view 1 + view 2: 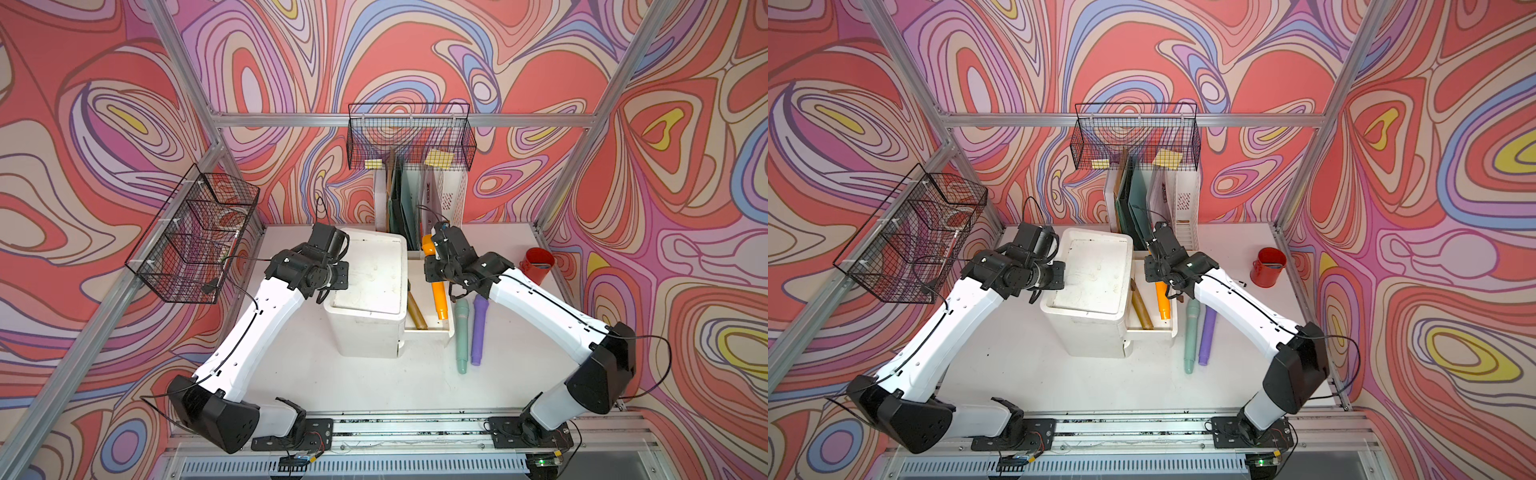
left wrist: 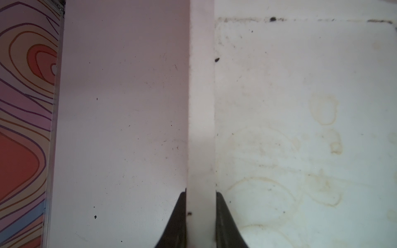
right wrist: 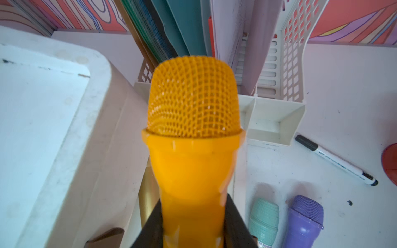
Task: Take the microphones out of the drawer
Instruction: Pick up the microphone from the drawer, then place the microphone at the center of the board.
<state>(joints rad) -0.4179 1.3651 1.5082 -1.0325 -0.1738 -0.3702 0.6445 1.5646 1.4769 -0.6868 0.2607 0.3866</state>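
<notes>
Notably, the marker (image 3: 337,161) near the orange microphone (image 3: 193,128) bears unreadable print.

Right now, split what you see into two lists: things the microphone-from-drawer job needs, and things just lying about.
Job: orange microphone, clamped in the right fingers; open drawer; white drawer unit, pinched by the left fingers.
Lying about: green microphone, purple microphone, gold cylinder in the drawer, red cup, marker, file rack.
</notes>
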